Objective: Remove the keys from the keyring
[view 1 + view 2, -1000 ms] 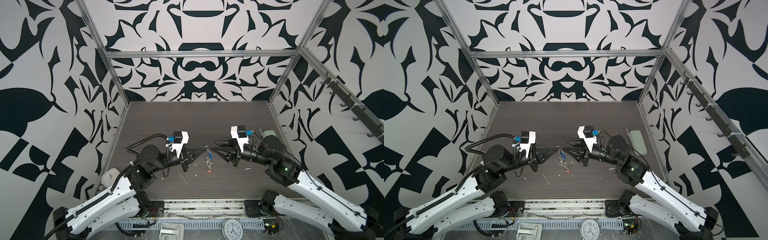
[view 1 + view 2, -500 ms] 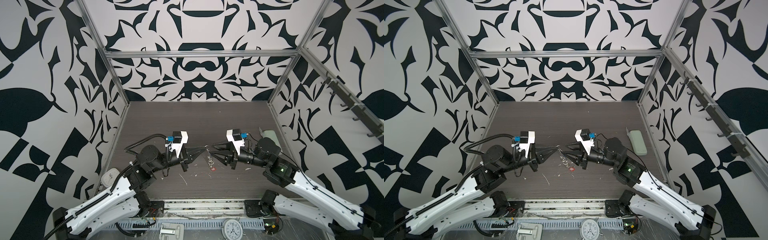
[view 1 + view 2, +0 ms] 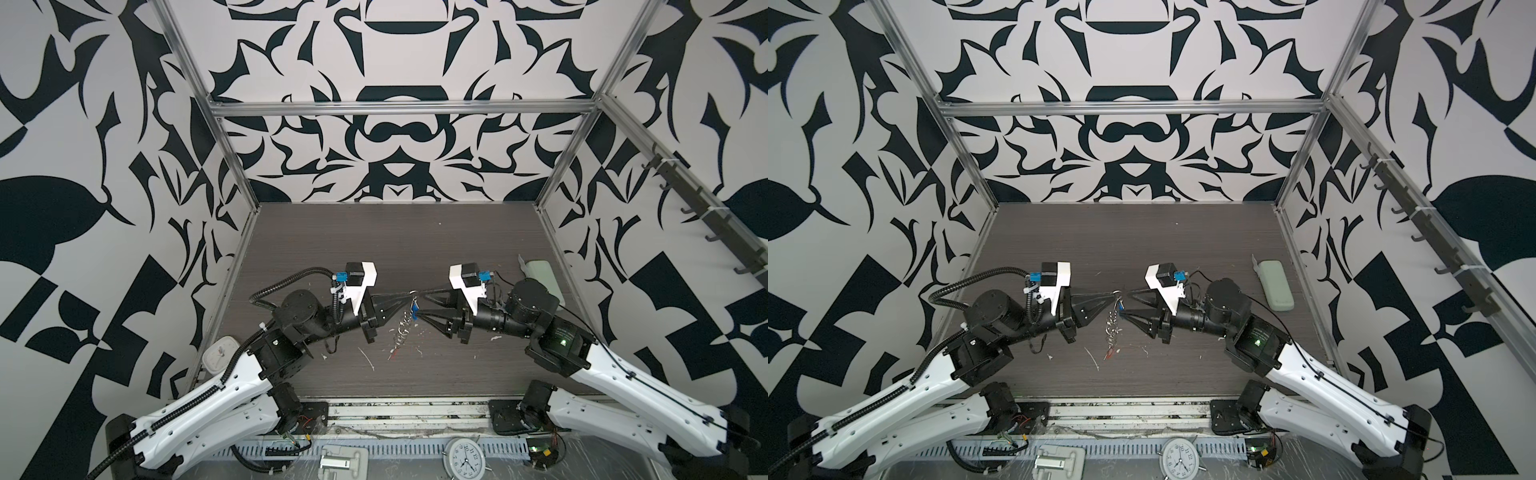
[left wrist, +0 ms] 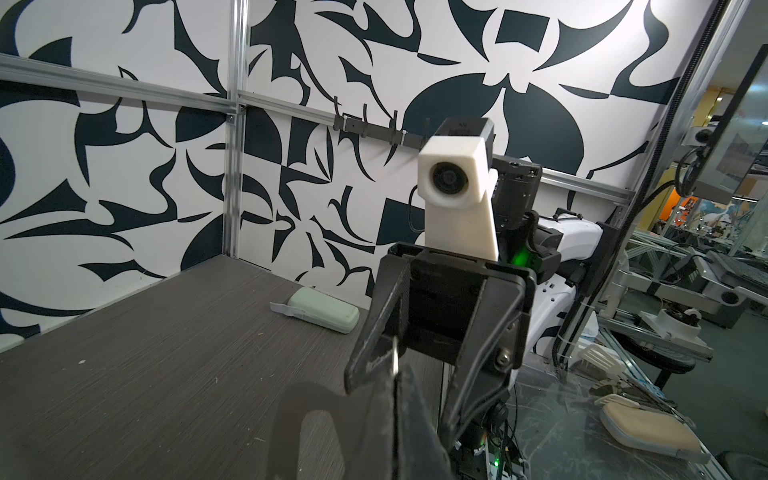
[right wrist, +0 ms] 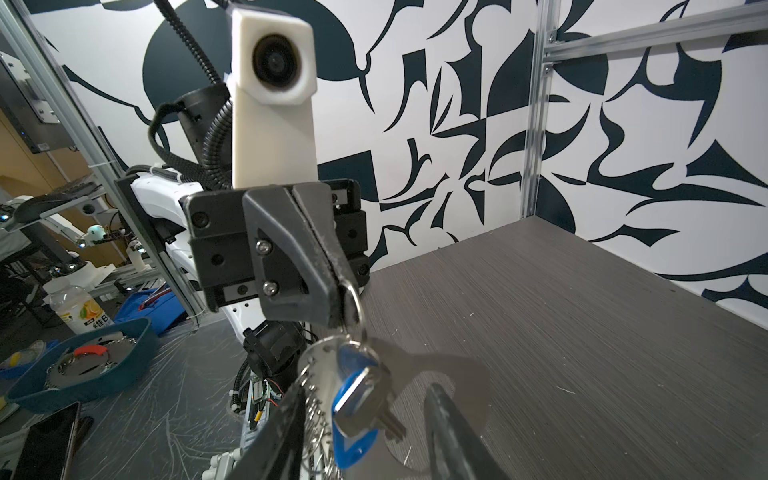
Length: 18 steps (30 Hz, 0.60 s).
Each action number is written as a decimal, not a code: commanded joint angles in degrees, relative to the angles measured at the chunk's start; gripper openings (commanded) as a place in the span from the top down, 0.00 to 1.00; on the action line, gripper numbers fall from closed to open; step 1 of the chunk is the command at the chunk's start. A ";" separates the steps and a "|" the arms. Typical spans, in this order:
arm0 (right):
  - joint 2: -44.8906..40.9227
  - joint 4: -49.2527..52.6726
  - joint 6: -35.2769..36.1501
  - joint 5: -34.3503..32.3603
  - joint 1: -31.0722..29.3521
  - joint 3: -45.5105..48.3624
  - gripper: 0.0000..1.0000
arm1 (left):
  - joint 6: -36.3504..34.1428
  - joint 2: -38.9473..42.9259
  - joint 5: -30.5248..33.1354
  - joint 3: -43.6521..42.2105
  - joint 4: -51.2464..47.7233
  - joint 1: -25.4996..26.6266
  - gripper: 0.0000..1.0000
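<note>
a boxed work cell is lined on three sides with white walls [image 3: 395, 50] printed in bold black leaf-like shapes, held in a silver aluminium frame [image 3: 395, 109], and a black rail of hooks [image 3: 702, 203] runs along the right-hand wall. the floor of the cell is a dark grey wood-grain tabletop [image 3: 395, 241], flecked with pale scuffs near the front. the light is soft and even, and beyond the open front lies a cluttered workshop [image 4: 685, 270] with benches.
</note>
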<state>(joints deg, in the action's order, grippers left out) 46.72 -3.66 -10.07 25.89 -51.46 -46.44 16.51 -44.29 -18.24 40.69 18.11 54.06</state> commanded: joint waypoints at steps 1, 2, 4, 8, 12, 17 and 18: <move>0.60 -0.61 1.67 -2.40 -0.89 -1.05 0.50 | 0.29 0.08 -0.04 -0.04 1.93 0.17 1.00; 0.93 -0.55 1.79 -2.47 -1.07 -1.19 0.50 | 0.31 0.13 0.00 0.00 1.95 0.16 1.00; 1.50 -0.23 2.02 -2.33 -1.59 -1.52 0.50 | 0.29 0.08 0.04 0.01 1.93 0.17 1.00; 2.06 0.56 2.58 -3.39 -2.25 -2.11 0.50 | 0.37 -0.10 -0.12 0.10 1.91 0.14 1.00; 1.47 1.52 3.03 -5.03 -2.33 -2.22 0.51 | 0.30 0.25 0.05 0.26 1.44 0.17 1.00; 0.96 2.26 3.29 -5.76 -2.42 -2.19 0.52 | 0.06 0.58 0.22 0.54 0.78 0.17 1.00; 0.69 2.52 3.46 -5.76 -2.48 -2.28 0.52 | 0.02 0.61 0.22 0.62 0.57 0.17 1.00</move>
<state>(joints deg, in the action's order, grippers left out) 48.66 -0.14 -7.51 21.32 -53.67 -46.46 16.51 -44.64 -18.22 40.69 17.67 54.06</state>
